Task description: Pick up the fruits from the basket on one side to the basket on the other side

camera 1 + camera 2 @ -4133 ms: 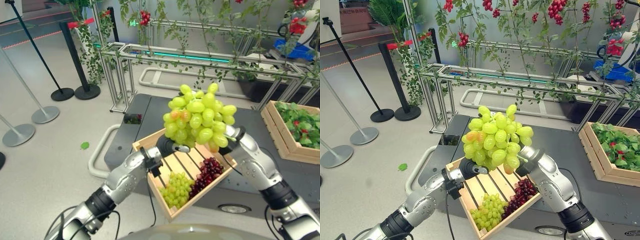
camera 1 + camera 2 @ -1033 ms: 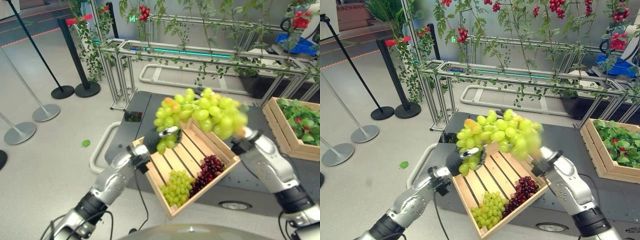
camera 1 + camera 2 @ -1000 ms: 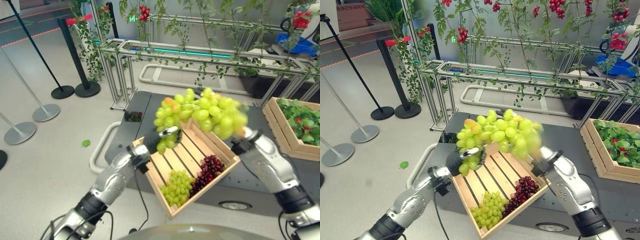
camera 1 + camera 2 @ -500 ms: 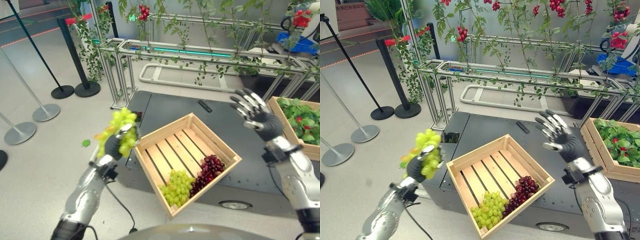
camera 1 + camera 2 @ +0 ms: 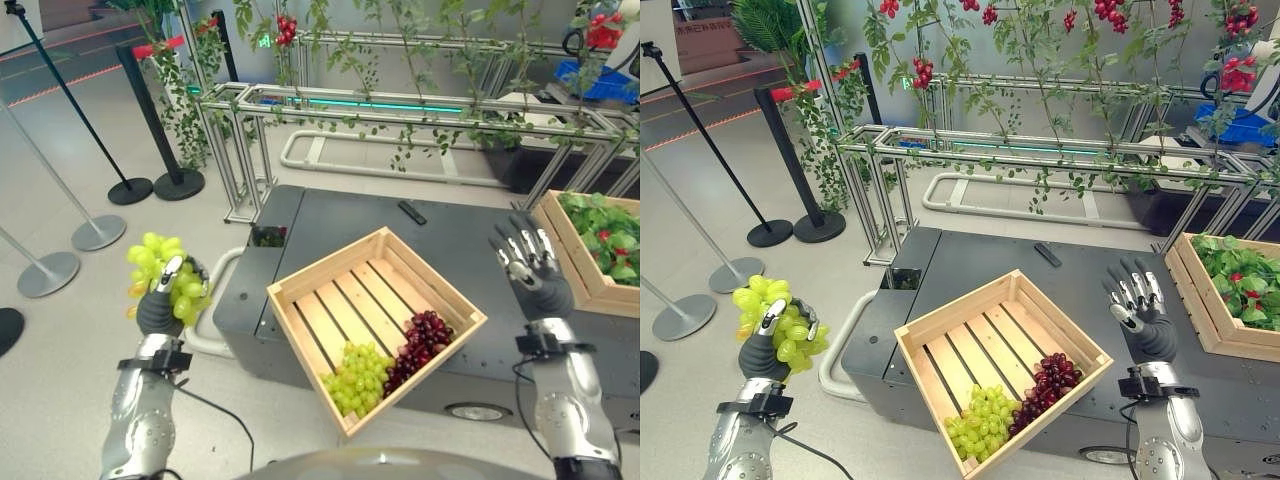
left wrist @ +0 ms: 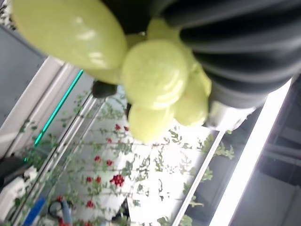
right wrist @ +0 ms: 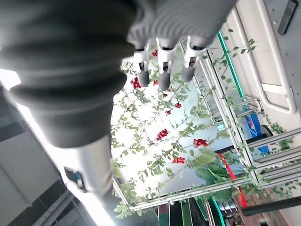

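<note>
A large bunch of green grapes [image 5: 162, 276] is held up at the far left, over the floor, with my left hand [image 5: 158, 310] shut on it; the same grapes [image 6: 155, 77] show close up in the left wrist view. A wooden crate [image 5: 305, 283] sits tilted on the dark platform [image 5: 330, 215], holding a smaller green grape bunch [image 5: 357, 375] and a dark red grape bunch [image 5: 418, 338] in its near corner. My right hand [image 5: 535, 275] is raised to the right of the crate, fingers straight and spread, holding nothing.
A second wooden crate [image 5: 585, 290] with leafy greens and red fruit stands at the right edge. A small black remote [image 5: 411, 212] lies on the platform behind the crate. Metal frames with vines [image 5: 400, 100] stand behind. Stanchion posts [image 5: 100, 231] stand on the floor at left.
The big grape bunch, earlier held by my right hand above the crate, has gone left in my left hand, out past the platform. My right hand let go and dropped lower at the right.
</note>
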Available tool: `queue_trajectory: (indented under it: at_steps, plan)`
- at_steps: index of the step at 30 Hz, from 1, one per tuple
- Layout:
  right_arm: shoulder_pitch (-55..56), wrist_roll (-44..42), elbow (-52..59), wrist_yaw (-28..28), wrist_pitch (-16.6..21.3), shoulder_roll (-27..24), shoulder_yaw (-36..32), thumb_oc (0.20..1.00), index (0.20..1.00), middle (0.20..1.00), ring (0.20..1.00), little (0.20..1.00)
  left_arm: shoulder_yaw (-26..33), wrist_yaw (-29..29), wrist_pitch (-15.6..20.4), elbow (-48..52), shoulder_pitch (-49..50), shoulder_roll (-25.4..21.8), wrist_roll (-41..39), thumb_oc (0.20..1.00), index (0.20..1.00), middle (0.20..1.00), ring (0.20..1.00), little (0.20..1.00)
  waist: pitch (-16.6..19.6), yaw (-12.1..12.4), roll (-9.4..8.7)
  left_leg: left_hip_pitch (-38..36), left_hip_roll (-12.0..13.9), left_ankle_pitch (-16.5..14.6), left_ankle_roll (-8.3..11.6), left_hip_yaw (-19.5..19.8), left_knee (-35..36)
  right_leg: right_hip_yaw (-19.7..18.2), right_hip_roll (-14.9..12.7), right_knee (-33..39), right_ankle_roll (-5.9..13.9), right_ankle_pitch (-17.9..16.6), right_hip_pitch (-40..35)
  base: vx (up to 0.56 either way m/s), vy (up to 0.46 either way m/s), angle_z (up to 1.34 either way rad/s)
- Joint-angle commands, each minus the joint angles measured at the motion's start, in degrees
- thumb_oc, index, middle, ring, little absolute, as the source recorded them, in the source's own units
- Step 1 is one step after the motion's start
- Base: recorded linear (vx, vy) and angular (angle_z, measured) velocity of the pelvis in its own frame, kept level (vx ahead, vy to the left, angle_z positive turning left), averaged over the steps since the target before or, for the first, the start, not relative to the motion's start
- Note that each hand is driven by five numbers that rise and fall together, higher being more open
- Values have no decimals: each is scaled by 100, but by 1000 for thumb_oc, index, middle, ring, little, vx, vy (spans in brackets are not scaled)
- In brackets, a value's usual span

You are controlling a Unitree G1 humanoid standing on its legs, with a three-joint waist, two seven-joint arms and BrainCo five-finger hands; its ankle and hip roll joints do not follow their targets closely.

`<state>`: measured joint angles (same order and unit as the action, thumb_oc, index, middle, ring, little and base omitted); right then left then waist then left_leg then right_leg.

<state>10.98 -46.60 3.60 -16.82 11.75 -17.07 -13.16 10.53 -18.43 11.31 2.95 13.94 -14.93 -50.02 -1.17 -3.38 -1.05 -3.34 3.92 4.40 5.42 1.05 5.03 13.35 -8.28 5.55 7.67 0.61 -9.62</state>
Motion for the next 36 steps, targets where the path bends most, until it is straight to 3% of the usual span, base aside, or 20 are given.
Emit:
queue_trajectory:
  at_steps: [1, 9, 11, 13, 15, 17, 19, 20, 22, 23, 24, 25, 28, 29, 30, 32, 33, 34, 35, 36]
  plan:
    - [-347, 203, 104, 38, 406, 35, -414, 1000, 1000, 1000, 1000, 1000, 559, 9, 604, 384, -268, -218, 498, 200, 200, 200, 200, 200, -91, 72, -88, -267, -339, -722, -391, 302, -282, 103, 360, -520, -182, 359, 200, -17, -33, 0]
    - [-457, 353, 110, 163, 459, -47, -350, 1000, 1000, 1000, 1000, 1000, 718, 291, 834, 408, -250, -173, 798, 200, 200, 200, 200, 200, -306, 109, -107, 13, -313, -739, -302, 369, -726, 61, 436, -742, -320, 494, 345, -85, -63, 1]
    - [-517, 416, 150, 193, 480, -124, -349, 1000, 1000, 1000, 1000, 1000, 696, 329, 868, 461, -313, -236, 871, 200, 200, 200, 200, 200, -431, 151, -121, 287, -298, -534, -231, 463, -719, 79, 462, -747, -368, 434, 541, -226, -67, 7]
    - [-563, 414, 249, 192, 532, -153, -376, 1000, 1000, 1000, 1000, 1000, 662, 406, 949, 522, -469, -282, 959, 200, 200, 200, 200, 200, -554, 210, -97, 684, -225, -2, -26, 589, -500, 204, 453, -665, -361, 374, 769, -336, 15, 13]
    - [-628, 542, 253, 295, 586, -239, -463, 1000, 1000, 1000, 1000, 1000, 572, 440, 951, 513, -697, -342, 1042, 200, 200, 200, 200, 200, -526, 160, -151, 982, -292, -45, -3, 646, -557, 347, 270, -677, -309, 257, 1165, -371, 29, 36]
    - [-675, 567, 216, 303, 569, -274, -425, 1000, 1000, 1000, 1000, 1000, 531, 373, 961, 453, -768, -327, 1015, 200, 200, 200, 200, 200, -444, 7, -211, 778, -521, -758, -166, 648, -1376, 327, 96, -716, -267, 15, 1587, -335, 63, 57]
    - [-644, 624, 240, 243, 517, -279, -392, 1000, 1000, 1000, 1000, 1000, 495, 311, 987, 429, -786, -272, 1037, 200, 200, 200, 200, 200, -401, -121, -144, 506, -597, -1198, -239, 698, -2088, 223, -7, -693, -263, -177, 1759, -247, 239, -6]
    - [-613, 602, 151, 236, 495, -243, -344, 1000, 1000, 1000, 1000, 1000, 486, 367, 1052, 395, -771, -218, 1091, 200, 200, 200, 200, 200, -434, -190, -7, 14, -614, -1424, -260, 918, -2541, 32, -5, -808, -254, -271, 1855, -138, 269, -41]
    - [-588, 611, 139, 256, 499, -221, -365, 1000, 1000, 1000, 1000, 1000, 522, 425, 1075, 361, -791, -200, 1109, 200, 200, 200, 200, 200, -456, -254, -8, -144, -671, -1494, -281, 973, -2572, -62, -76, -868, -227, -356, 1933, -120, 311, -17]
    - [-471, 549, 194, 216, 474, -147, -398, 1000, 1000, 1000, 1000, 1000, 606, 493, 1102, 365, -794, -139, 1064, 200, 200, 200, 200, 200, -490, -436, 60, -524, -612, -2012, -413, 792, -2118, -255, -195, -1037, -106, -476, 2168, -112, 321, -2]
    - [-463, 548, 202, 216, 470, -149, -395, 1000, 1000, 1000, 1000, 1000, 609, 492, 1101, 367, -787, -136, 1063, 200, 200, 200, 200, 200, -497, -414, 68, -558, -603, -2014, -418, 765, -2090, -280, -181, -1055, -101, -467, 2168, -187, 451, -3]
    - [-319, 614, 269, 169, 455, -121, -511, 1000, 1000, 1000, 1000, 1000, 617, 553, 1140, 386, -831, -136, 1178, 200, 200, 200, 200, 200, -514, -547, 84, -638, -791, -2337, -602, 556, -1786, -424, -412, -1071, 67, -706, 2315, -109, 243, -13]
    - [-245, 781, 272, 259, 486, -65, -591, 1000, 1000, 1000, 1000, 1000, 587, 654, 1167, 429, -842, -141, 1366, 200, 200, 200, 200, 200, -557, -547, 11, -480, -1112, -2402, -740, 315, -1784, -457, -731, -947, 271, -1076, 2408, -252, 441, -31]
    - [-254, 923, 262, 293, 448, -41, -510, 1000, 1000, 1000, 1000, 1000, 647, 691, 1171, 445, -792, -160, 1388, 200, 200, 200, 200, 200, -606, -472, 32, -357, -1225, -2347, -774, 42, -1691, -146, -959, -683, 312, -1065, 2436, -170, 209, -56]
    - [-255, 927, 264, 297, 446, -41, -506, 1000, 1000, 1000, 1000, 1000, 650, 689, 1172, 445, -790, -160, 1387, 200, 200, 200, 200, 200, -609, -459, 33, -369, -1223, -2345, -775, 26, -1679, -158, -950, -665, 314, -1077, 2429, -257, 317, -84]
    - [-230, 1056, 233, 326, 393, -34, -407, 1000, 1000, 1000, 1000, 1000, 701, 737, 1174, 450, -633, -198, 1559, 200, 200, 200, 200, 200, -716, -311, 81, -296, -1221, -2191, -792, -243, -1638, 335, -1134, -569, 331, -1057, 2424, -346, 223, -124]
    - [-307, 1132, 191, 378, 361, -48, -272, 1000, 1000, 1000, 1000, 1000, 733, 818, 1129, 447, -635, -238, 1600, 200, 200, 200, 200, 200, -804, -195, 173, -147, -1126, -1980, -819, -437, -1628, 561, -1029, -1107, 215, -717, 2247, -402, 160, -129]
    - [-313, 1131, 189, 377, 362, -47, -270, 1000, 1000, 1000, 1000, 1000, 738, 818, 1127, 448, -638, -240, 1600, 200, 200, 200, 200, 200, -800, -203, 144, -133, -1160, -1947, -826, -436, -1614, 547, -1067, -1132, 213, -717, 2280, -515, 180, -71]
    - [-232, 1069, 136, 271, 317, -54, -277, 1000, 1000, 1000, 1000, 1000, 668, 758, 1098, 393, -687, -322, 1536, 200, 200, 200, 200, 200, -745, -288, 169, -41, -1058, -1683, -902, -423, -1446, -157, -540, -2184, 105, -253, 2231, -241, 74, -55]
    - [-232, 1069, 136, 271, 317, -53, -278, 1000, 1000, 1000, 1000, 1000, 667, 757, 1099, 392, -688, -324, 1535, 200, 200, 200, 200, 200, -738, -279, 163, -36, -1064, -1678, -903, -432, -1440, -169, -544, -2194, 105, -250, 2248, -320, 67, -22]
